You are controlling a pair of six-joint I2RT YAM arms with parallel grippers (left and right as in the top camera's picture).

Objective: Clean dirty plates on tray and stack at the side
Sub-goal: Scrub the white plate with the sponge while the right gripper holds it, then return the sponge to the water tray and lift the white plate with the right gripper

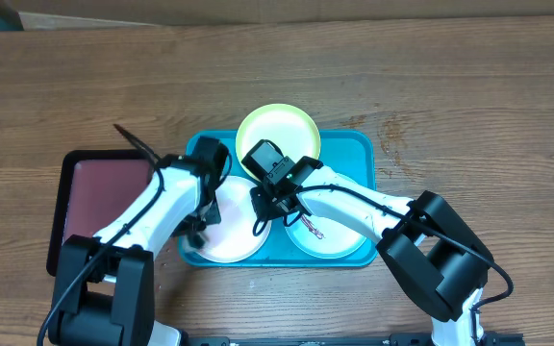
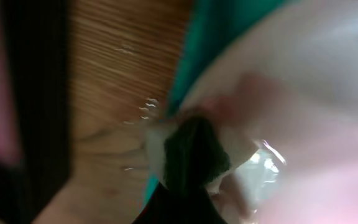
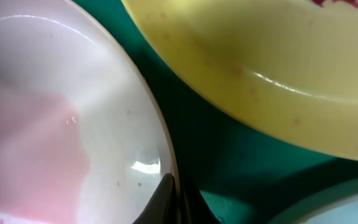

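— How is the overhead view lit?

— Bright and even. The brown wood-grain table (image 1: 450, 86) is sharp, with soft shadows beside the white robot arms (image 1: 354, 202).

— And the wrist views?

— The left is heavily blurred: the round white plastic plate (image 2: 316, 74) dissolves into pinkish haze. The right is soft; a glare spot sits on the white plate, a highlight streaks the round yellow-green plastic plate (image 3: 260, 62), and the bright turquoise rectangular plastic tray (image 3: 229, 155) lies in shadow.
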